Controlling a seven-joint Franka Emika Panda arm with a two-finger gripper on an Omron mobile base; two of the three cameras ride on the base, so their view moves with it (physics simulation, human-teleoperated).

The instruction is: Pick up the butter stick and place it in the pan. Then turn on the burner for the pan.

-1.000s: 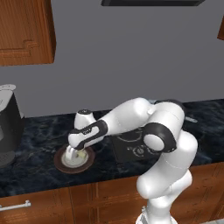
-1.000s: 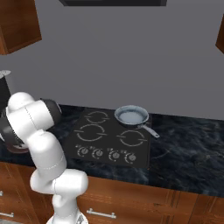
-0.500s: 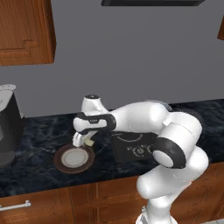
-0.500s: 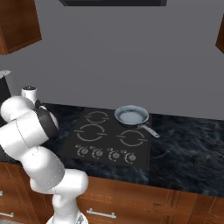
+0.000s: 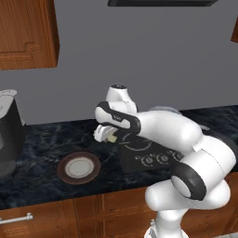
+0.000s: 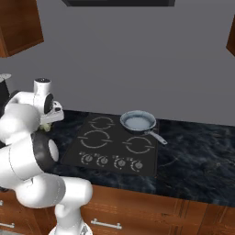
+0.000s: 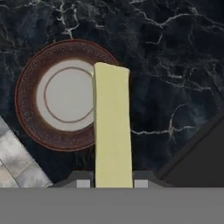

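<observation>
Butter stick (image 7: 112, 127) is clamped in the fingers (image 7: 85, 180), lifted off the plate (image 7: 30, 109); carrying it to the pan (image 6: 137, 121) and lighting the burner remain.

A: How is the light?
B: Even, soft and fairly bright. The dark marble counter (image 5: 42, 176) shows no glare, and only faint shading lies around the plate (image 5: 78, 168).
A: Any blur?
B: Slight softness; hand view looks coarse.

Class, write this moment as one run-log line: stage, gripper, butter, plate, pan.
stage: carrying | gripper: shut on butter stick | butter stick: lifted above counter | plate: bare | pan: on rear burner, no butter
</observation>
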